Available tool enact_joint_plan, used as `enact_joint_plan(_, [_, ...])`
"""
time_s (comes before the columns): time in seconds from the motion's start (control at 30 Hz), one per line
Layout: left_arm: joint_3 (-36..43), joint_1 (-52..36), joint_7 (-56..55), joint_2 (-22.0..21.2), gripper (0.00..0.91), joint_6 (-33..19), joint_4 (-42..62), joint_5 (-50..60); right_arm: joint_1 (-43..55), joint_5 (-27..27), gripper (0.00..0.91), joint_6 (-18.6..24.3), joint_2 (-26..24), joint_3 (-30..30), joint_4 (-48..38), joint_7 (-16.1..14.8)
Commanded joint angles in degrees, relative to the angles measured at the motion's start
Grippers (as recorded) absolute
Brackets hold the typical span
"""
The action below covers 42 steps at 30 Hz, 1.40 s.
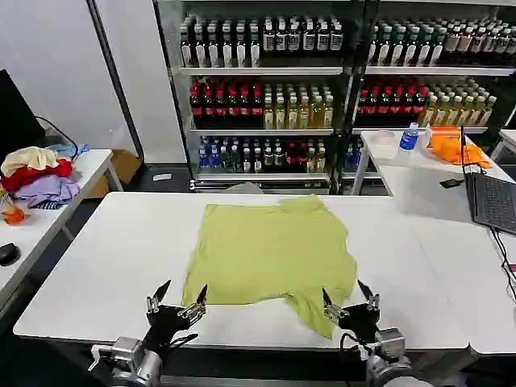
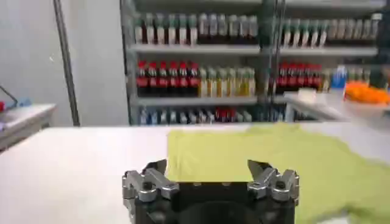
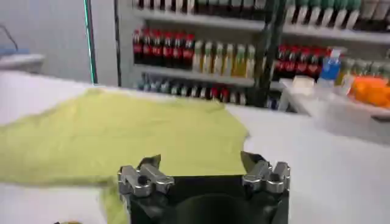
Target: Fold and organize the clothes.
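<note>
The lime T-shirt [image 1: 270,250] lies spread on the white table [image 1: 105,266], with the left gripper [image 1: 176,300] and right gripper [image 1: 347,300] both spread wide, empty, at its near edge

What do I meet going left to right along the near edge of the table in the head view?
Left gripper, open → lime T-shirt lying flat → right gripper, open.

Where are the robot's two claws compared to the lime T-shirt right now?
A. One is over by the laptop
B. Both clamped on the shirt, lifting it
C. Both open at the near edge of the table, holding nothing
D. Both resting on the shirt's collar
C: the left gripper and right gripper hang open at the near hem of the T-shirt, which lies on the table.
</note>
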Motion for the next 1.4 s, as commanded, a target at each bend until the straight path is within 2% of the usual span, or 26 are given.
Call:
enact_joint_plan(0.03, [4.0,-7.6,-2.2,3.9,0.907,7.8,8.0,-2.2,-0.2,0.6,0.907,-3.8,-0.6,-3.5,-2.3,2.0])
enact_joint_plan(0.57, [6.8,-12.9,-4.9,3.3,0.907,7.8,15.2,-4.2,-0.3,0.5,0.907,-3.8,0.4,-5.0,-3.6,2.6])
enact_joint_plan(0.6, [6.9,-13.2,-5.3,3.2,0.856,7.8,15.7,-4.5,-0.3,0.5,0.907,-3.8,0.5,-5.0,-3.7,2.7])
enact_joint_plan(0.63, [6.9,-13.2,-5.5,3.2,0.645,7.8,15.9,-4.8,-0.3,0.5,0.907,-3.8,0.6,-5.0,-3.7,2.7])
enact_joint_plan(0.67, [6.9,-13.1,-5.5,3.2,0.504,7.8,16.0,-5.1,-0.3,0.6,0.907,-3.8,0.6,-5.0,-3.6,2.8])
enact_joint_plan(0.7, [6.9,-13.0,-5.5,3.2,0.071,7.9,16.0,-5.2,-0.4,0.7,0.856,-3.8,0.6,-5.0,-3.6,2.9])
enact_joint_plan(0.73, [7.0,-12.8,-5.5,3.1,0.020,7.9,16.0,-5.3,-0.4,0.7,0.796,-3.9,0.6,-5.0,-3.6,2.9])
enact_joint_plan(0.77, [7.0,-12.7,-5.6,3.1,0.020,7.9,15.9,-5.5,-0.5,0.7,0.725,-3.8,0.6,-5.0,-3.6,3.0])
enact_joint_plan(0.8, [7.0,-12.5,-5.6,3.2,0.020,7.9,15.9,-5.6,-0.6,0.7,0.393,-3.8,0.5,-5.0,-3.6,3.1])
enact_joint_plan(0.83, [6.9,-12.0,-5.5,3.2,0.020,7.9,15.6,-5.8,-0.8,0.8,0.272,-3.8,0.4,-5.0,-3.4,3.2])
enact_joint_plan(0.87, [6.9,-11.7,-5.4,3.2,0.020,7.9,15.4,-5.8,-0.9,0.8,0.101,-3.8,0.4,-5.0,-3.3,3.2])
enact_joint_plan(0.9, [6.8,-11.3,-5.3,3.2,0.020,7.9,15.1,-6.4,-1.0,0.9,0.010,-3.8,0.4,-5.0,-3.1,3.2])
enact_joint_plan(1.2, [5.4,-8.9,-3.4,2.9,0.020,7.8,13.6,-8.4,-2.4,1.4,0.000,-3.8,-0.4,-4.0,-1.1,3.0])
enact_joint_plan(1.4, [2.6,-5.0,-3.4,2.6,0.020,7.4,5.7,-10.1,-4.6,1.7,0.000,-3.7,-1.2,-2.0,3.5,2.7])
